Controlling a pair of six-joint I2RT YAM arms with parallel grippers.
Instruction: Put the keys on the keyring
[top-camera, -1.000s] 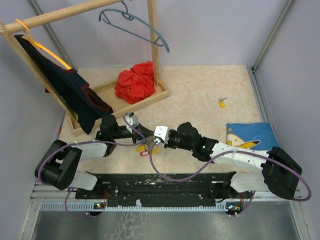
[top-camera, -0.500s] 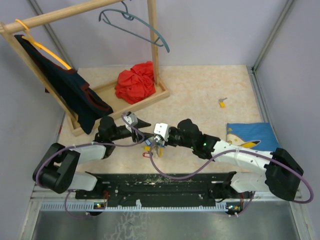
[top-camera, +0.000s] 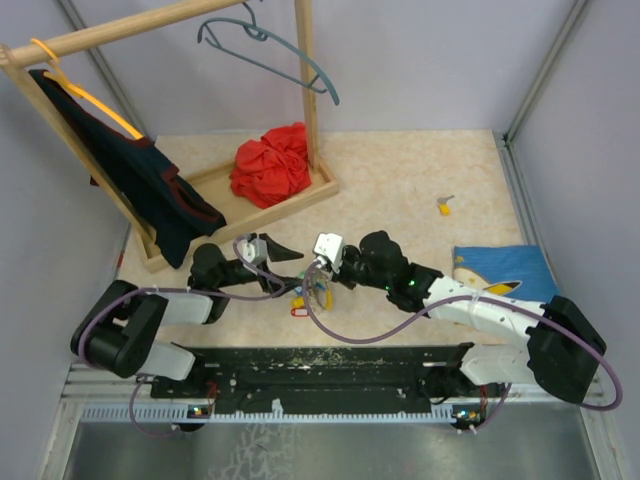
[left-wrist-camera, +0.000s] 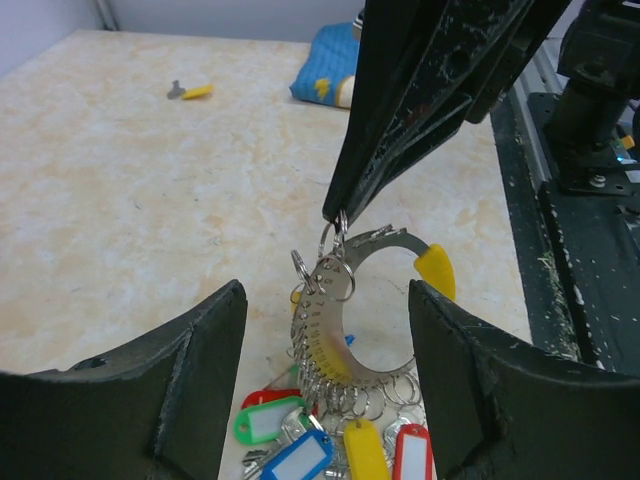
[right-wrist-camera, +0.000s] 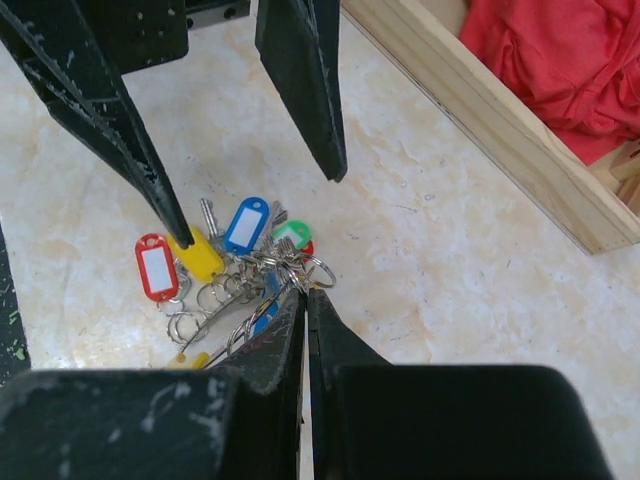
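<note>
Moved since a second ago: the left gripper (top-camera: 282, 266) has been opened from a closed pinch and drawn back a little to the left. The right gripper (top-camera: 318, 278) has been carried slightly farther from the near edge, and the bunch has shifted a little to the right.
Keys (right-wrist-camera: 246, 223): tags in red, yellow, blue and green are heaped on the table (top-camera: 400, 180) just under the keyring, left of centre and close to the near edge. The red tag lies nearest.
Left gripper: the jaws are spread wide. Its fingers (left-wrist-camera: 170, 390) are seen on either side of the keyring, apart from it, and nothing is held or touched.
Keyring (left-wrist-camera: 325, 300): a flat grey band with a row of holes and a yellow section on its right is held upright between the two grippers. Many small split rings are strung along its lower arc.
Right gripper: the fingertips are pinched together at the top of the keyring, which hangs from them. Whether the band itself or a small ring on it is gripped cannot be told.
Blue cloth (top-camera: 500, 268): laid flat at the right, well apart from the bunch.
Loose key (top-camera: 444, 206): yellow-tagged, left alone on the table farther right.
Red cloth (top-camera: 272, 163): bundled on the base of the wooden rack (top-camera: 215, 190) at the far left.
Grey hanger (top-camera: 265, 50): hung from the rack's top bar, farthest back.
</note>
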